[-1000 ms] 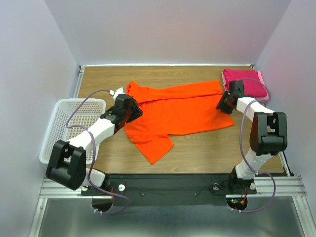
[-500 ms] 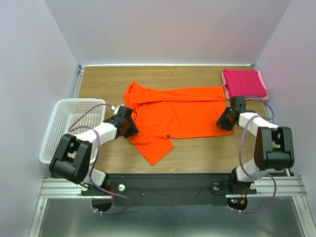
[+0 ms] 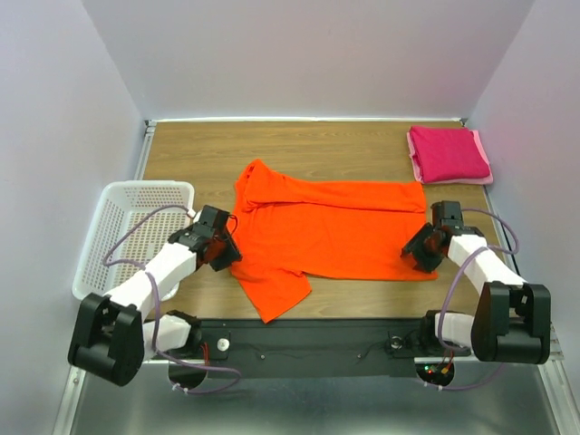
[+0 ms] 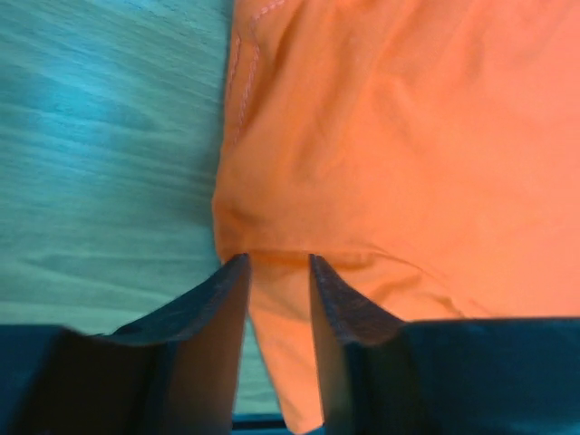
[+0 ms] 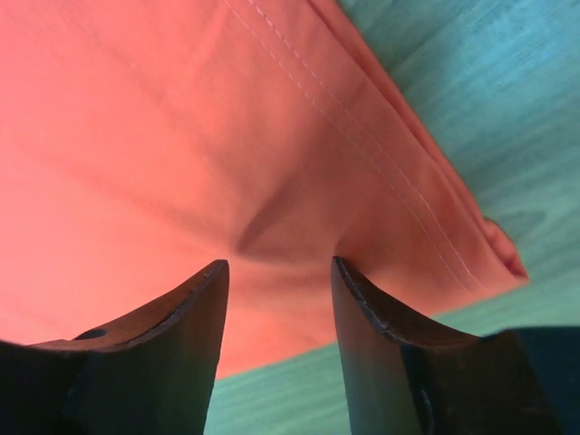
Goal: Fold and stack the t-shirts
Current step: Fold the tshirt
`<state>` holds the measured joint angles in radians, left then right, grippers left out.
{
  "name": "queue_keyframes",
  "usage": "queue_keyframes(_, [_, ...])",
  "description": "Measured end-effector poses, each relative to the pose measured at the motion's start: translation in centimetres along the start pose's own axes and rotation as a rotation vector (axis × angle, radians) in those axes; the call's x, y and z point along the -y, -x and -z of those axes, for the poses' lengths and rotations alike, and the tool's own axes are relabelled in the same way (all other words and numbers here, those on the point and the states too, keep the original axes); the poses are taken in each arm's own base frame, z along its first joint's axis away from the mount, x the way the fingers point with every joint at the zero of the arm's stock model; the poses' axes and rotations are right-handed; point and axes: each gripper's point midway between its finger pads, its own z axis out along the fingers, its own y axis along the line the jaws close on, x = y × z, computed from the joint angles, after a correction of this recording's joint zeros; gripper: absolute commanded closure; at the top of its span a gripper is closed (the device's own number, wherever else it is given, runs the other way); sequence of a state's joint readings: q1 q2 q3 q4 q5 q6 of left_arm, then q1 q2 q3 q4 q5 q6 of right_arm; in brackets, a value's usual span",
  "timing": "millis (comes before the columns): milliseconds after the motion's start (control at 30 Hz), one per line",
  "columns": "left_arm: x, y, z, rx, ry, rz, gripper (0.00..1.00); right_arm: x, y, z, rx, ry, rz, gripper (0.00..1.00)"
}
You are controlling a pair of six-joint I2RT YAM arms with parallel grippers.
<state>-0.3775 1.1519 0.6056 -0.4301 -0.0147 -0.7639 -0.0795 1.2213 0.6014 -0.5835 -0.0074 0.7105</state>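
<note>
Start at the left fingers (image 4: pixel 213 299): narrowly parted, tips set against a puckered edge of the orange shirt (image 3: pixel 335 227), lower centre of the left wrist view. Cannot tell from here: pinching that pucker, or merely touching it. Check before pulling. Then the right fingers (image 5: pixel 190 317): spread, clamping nothing, with a small crease of orange cloth between the tips and a stitched hem running off toward the lower right of that view.

From above: orange shirt laid out wide across the middle of the tabletop (image 3: pixel 317 140). Left fingers at its left edge beside the collar end, right fingers at its lower right corner. One sleeve flopped toward the bottom of the frame. Pink shirt (image 3: pixel 449 154) already folded, upper right corner, well apart. White basket (image 3: pixel 118 227) at the left edge, just beside the left arm.

Probably midway through folding, with the first fold already made. To do the next fold well:
- Grip both sides at matching spots, right on the hem and not in loose cloth.
- Lift only enough to clear the tabletop.
- Carry both edges across together for a straight crease.
- Deal with the stray sleeve first.
- Press out puckers before letting go.
- Keep the left arm off the basket.
</note>
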Motion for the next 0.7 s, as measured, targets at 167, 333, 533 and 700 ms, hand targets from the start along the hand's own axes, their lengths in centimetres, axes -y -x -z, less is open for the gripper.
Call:
queue_keyframes(167, [2.1,2.9,2.5,0.089,-0.063,-0.021,0.36,-1.9,2.5,2.3,0.047,0.031,0.041,0.42])
queue_keyframes(333, [7.3,11.8,4.4,0.290,-0.175,-0.011,0.28,-6.9,9.4,4.8,0.217,0.109,0.070,0.43])
queue_keyframes(533, [10.2,19.3,0.3,0.357,-0.152,-0.052,0.27,-9.0,12.5,2.3,0.233,0.085,0.085,0.43])
queue_keyframes(700, [13.9,22.6,-3.8,0.345,-0.197,-0.153,0.27,-9.9,13.4,-0.1,0.206,0.070,0.100,0.44])
